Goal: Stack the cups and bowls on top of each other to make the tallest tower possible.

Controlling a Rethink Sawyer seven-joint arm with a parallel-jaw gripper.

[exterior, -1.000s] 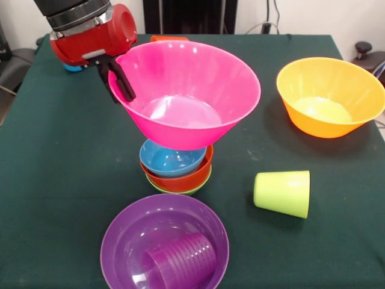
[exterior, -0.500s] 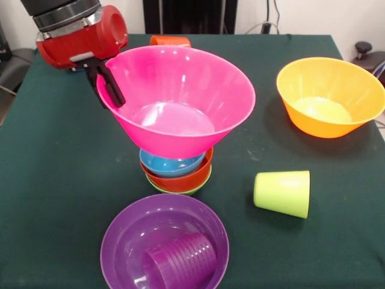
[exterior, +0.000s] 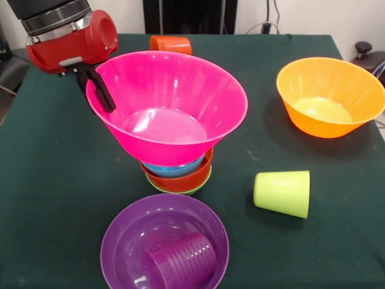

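My gripper [exterior: 98, 90] is shut on the left rim of the large pink bowl [exterior: 171, 108], with one black finger [exterior: 102, 96] showing outside the rim. The pink bowl hangs slightly tilted right over the tower of nested small bowls: blue [exterior: 174, 169] in orange [exterior: 183, 180] in green [exterior: 186, 191]. I cannot tell whether its base touches the blue bowl. A lime green cup [exterior: 283, 192] lies on its side at the right. A purple cup [exterior: 180, 262] lies inside the wide purple bowl [exterior: 117, 238] at the front. An orange cup [exterior: 171, 43] lies at the back.
A large yellow-orange bowl [exterior: 331, 96] stands upright at the back right. The table is covered by a dark green cloth [exterior: 54, 180]. The red arm housing [exterior: 72, 42] sits above the pink bowl's left rim.
The gripper has carried the pink bowl to the left and downward, so the bowl now covers most of the blue bowl. The other bowls and cups have not moved.
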